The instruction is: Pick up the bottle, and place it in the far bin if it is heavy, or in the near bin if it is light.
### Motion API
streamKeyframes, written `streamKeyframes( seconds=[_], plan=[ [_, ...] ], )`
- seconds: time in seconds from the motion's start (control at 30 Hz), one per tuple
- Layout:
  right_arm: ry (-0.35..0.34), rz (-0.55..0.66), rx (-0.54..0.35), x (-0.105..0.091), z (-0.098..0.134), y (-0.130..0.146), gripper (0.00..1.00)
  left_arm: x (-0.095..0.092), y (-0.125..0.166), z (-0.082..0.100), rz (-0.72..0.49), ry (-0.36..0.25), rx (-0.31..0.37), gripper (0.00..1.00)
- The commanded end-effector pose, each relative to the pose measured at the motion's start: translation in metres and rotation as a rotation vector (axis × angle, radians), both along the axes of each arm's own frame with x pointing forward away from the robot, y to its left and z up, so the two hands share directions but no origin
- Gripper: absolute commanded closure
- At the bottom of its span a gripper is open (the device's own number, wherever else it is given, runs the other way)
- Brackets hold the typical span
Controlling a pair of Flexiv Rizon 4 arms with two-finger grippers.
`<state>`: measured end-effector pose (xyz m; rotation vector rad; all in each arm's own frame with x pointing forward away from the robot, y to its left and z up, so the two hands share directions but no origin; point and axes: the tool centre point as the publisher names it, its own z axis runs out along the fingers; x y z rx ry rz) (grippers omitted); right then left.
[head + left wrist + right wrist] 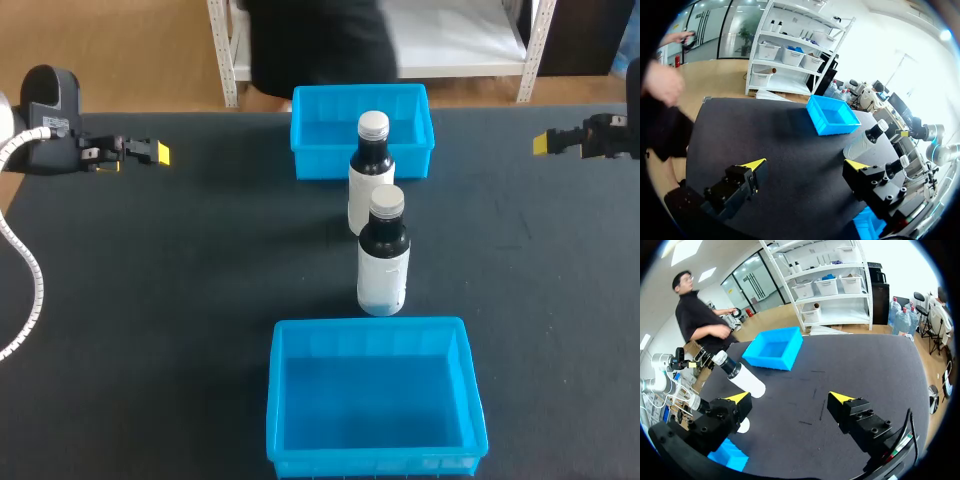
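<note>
Near bottle (383,262) close before far bottle (371,175), open table (170,300) either side

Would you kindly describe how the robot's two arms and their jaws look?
The left arm is black with a rounded housing, and a white ribbed cable loops beside it. The right arm is black too. Both arms' jaws are black blocky fingers with screw holes, ending in bright yellow wedge-shaped tips.
</note>
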<state>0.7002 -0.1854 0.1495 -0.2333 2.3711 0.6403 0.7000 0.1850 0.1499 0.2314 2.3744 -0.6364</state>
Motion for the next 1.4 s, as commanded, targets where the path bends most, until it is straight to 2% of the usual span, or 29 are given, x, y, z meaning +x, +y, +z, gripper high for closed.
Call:
streamKeyframes(
  seconds=[0.03,0.6,0.7,0.87,0.93,1.03,1.4],
  plan=[
    [0.0,0.0,0.0,0.0,0.0,0.0,0.0,0.0,0.0,0.0,0.0,0.0,0.0,0.0],
    [-0.011,0.013,0.0,0.002,-0.001,-0.002,0.0,0.0,0.0,0.0,0.0,0.0,0.0,0.0],
    [-0.052,0.133,-0.033,0.008,-0.001,-0.006,0.0,0.0,0.0,0.0,0.0,0.0,0.0,0.0],
    [-0.12,0.453,-0.055,0.011,0.01,-0.005,0.0,0.0,0.0,0.0,0.0,0.0,0.0,0.0],
    [-0.127,0.638,-0.044,0.008,0.015,-0.004,0.0,0.0,0.0,0.0,0.0,0.0,0.0,0.0],
    [-0.092,0.96,-0.04,-0.004,0.021,-0.002,0.0,0.0,0.0,0.0,0.0,0.0,0.0,0.0],
    [-0.092,0.96,-0.04,-0.004,0.021,-0.002,0.0,0.0,0.0,0.0,0.0,0.0,0.0,0.0]
  ],
)
